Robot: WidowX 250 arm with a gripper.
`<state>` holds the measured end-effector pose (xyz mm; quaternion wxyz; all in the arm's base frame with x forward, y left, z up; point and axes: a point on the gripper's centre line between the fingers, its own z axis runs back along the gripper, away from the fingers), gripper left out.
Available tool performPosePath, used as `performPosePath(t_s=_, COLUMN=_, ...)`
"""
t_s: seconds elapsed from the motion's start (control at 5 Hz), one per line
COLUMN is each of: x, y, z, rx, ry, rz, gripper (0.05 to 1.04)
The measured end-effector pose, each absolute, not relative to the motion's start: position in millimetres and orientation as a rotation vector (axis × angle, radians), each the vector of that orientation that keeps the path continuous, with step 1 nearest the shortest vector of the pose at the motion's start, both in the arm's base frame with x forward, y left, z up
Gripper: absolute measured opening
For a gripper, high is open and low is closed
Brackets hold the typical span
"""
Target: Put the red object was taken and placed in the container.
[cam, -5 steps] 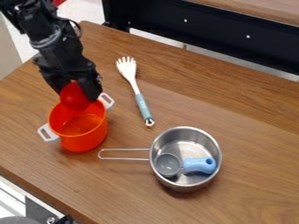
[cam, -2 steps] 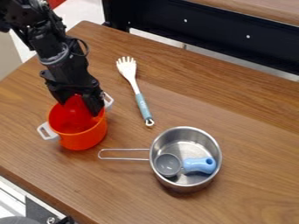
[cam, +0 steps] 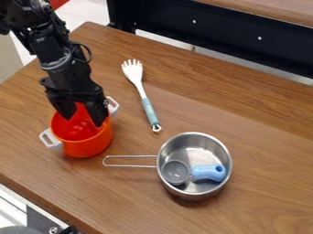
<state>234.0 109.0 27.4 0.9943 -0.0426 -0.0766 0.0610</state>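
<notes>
We see the black gripper [cam: 83, 121] at the orange pot [cam: 87, 147], its fingers parted wide and gripping nothing, above the red object [cam: 77, 130] resting inside the white-handled container.

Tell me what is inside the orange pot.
Inside the orange pot is a glossy red object. The open gripper hangs at the pot's far side, hiding part of the inner wall there; whatever is under the red object is covered.
</notes>
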Motion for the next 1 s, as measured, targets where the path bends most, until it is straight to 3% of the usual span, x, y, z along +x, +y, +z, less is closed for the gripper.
performPosePath(t_s=0.6, x=244.1, y=102.7, z=66.5, rx=-0.112, ry=-0.119, rz=0.215, gripper=1.001)
performPosePath(t_s=1.0, x=245.0, y=115.0, z=73.8, rx=-0.114, ry=-0.099, rz=0.209, gripper=1.001)
